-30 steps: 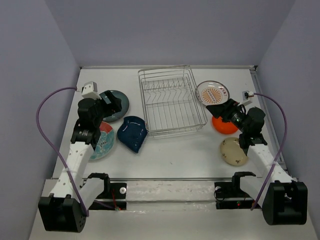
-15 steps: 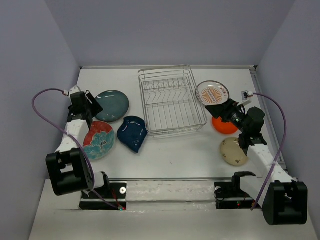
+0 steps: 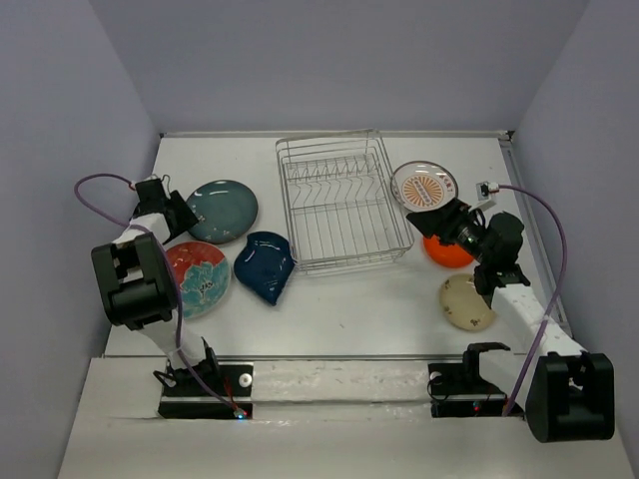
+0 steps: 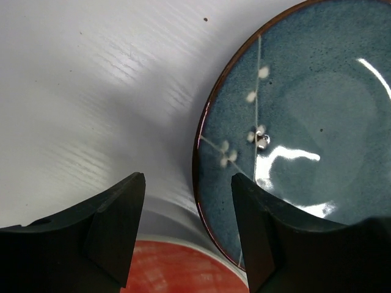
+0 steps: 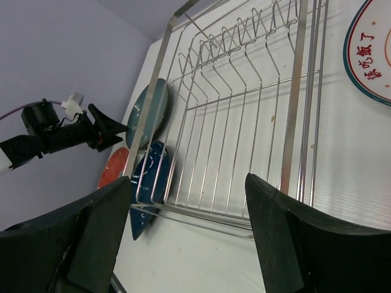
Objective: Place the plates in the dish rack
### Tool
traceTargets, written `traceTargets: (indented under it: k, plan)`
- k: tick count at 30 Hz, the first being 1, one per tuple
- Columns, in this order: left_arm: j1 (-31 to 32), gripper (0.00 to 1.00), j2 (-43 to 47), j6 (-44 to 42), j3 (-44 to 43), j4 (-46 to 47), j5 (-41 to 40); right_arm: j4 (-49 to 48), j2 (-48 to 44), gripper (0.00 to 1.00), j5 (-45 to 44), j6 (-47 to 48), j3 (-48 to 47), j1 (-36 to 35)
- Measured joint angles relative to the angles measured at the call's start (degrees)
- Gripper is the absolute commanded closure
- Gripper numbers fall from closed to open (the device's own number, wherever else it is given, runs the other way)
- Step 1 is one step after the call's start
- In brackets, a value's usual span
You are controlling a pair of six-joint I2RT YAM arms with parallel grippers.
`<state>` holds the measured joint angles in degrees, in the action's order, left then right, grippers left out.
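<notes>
Since the dark teal plate (image 4: 305,122) lies flat on the table at about 3 o'clock from the left gripper (image 3: 170,208) in the overhead view, that arm is the obvious one for it. From the left wrist camera the plate's near rim runs roughly 12 to 6 o'clock through the gap between the fingers, hugging the 3 o'clock finger. The jaws are spread and there's nothing in them; I can't tell if that finger is actually touching the rim or just hanging over it. The red-and-teal plate (image 4: 183,268) peeks in at 6 o'clock, so my guess is the pinch has to stay clear of it.

The right gripper (image 5: 188,183) is wide apart too and carrying nothing, hovering over the orange plate (image 3: 449,251) on the far side of the dish rack (image 3: 288,200), which has no plates in it yet and lies at 3 o'clock from the teal plate
</notes>
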<state>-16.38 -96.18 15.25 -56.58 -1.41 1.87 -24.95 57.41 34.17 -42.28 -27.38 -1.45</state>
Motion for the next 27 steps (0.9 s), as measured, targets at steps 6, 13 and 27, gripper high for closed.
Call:
traceTargets:
  k: [6, 13, 27]
  plan:
    - [-1.62, 0.36, -5.42, -0.74, -1.77, 2.45, 6.47, 0.02, 1.09, 0.2, 0.28, 0.07, -0.02, -0.83]
    - [-1.77, 0.44, -9.55, -0.81, -4.2, 6.36, 12.24, 0.09, 1.09, 0.2, 0.07, 0.94, -0.48, -1.99]
    - [-4.31, 0.94, -11.65, 3.69, -4.59, 13.11, 21.22, 0.46, 1.68, 0.2, -1.38, 2.08, -1.2, -3.87]
